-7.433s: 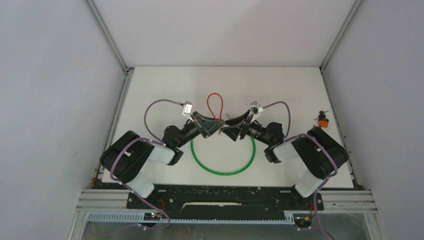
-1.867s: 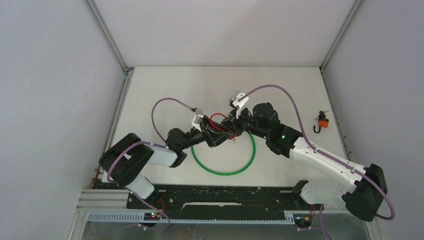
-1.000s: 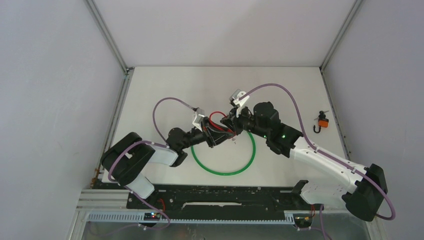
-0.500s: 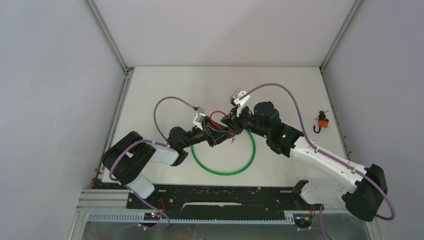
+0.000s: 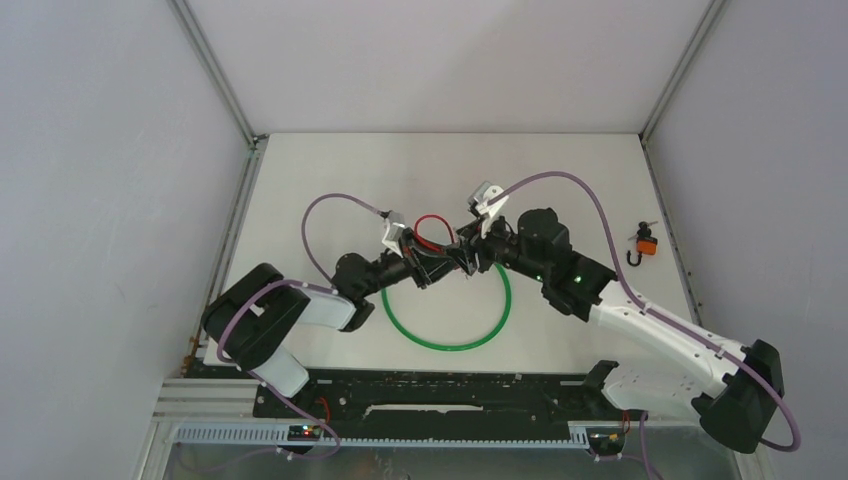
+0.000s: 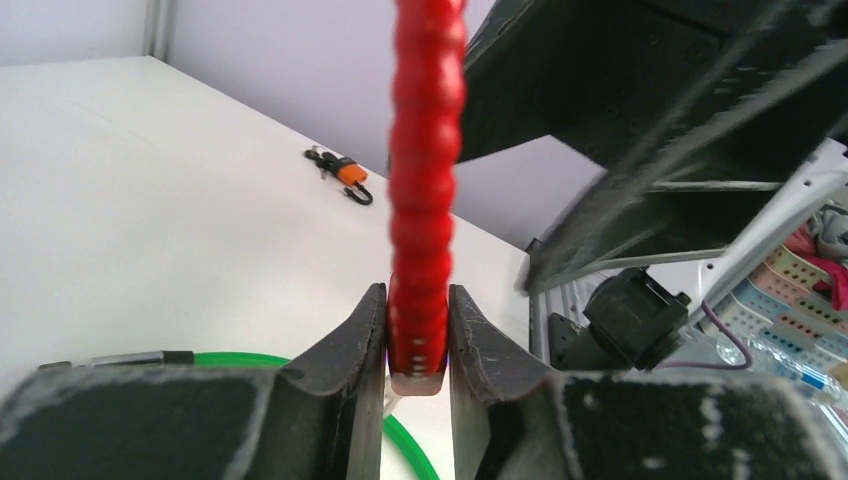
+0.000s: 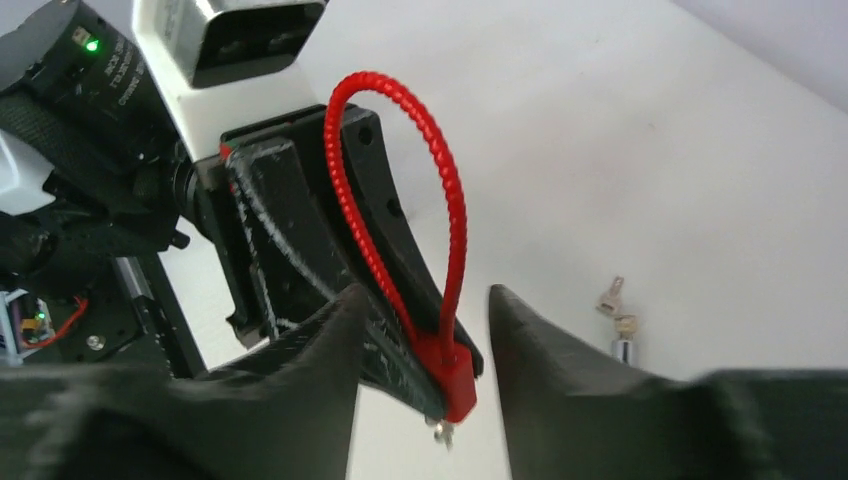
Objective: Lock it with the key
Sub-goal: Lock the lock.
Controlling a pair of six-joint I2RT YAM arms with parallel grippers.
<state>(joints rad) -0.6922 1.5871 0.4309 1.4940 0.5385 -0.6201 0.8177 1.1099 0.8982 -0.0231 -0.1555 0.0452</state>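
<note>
Pinched in left gripper (image 6: 417, 312): red cable lock (image 6: 425, 180), over the far edge of green hoop (image 5: 445, 347).
Spread, right gripper (image 7: 425, 300), one finger each side of the lock body; small metal bit (image 7: 440, 432) beneath, possibly the key. Well apart on table (image 5: 330, 170), orange padlock (image 5: 645, 243).

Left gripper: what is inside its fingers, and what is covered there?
The left gripper pinches the red cable lock. Its fingers cover the lock body's sides; no keyhole can be seen.

Red cable lock (image 7: 455, 372) stands loop-up, small key (image 7: 440, 431) at its underside.
</note>
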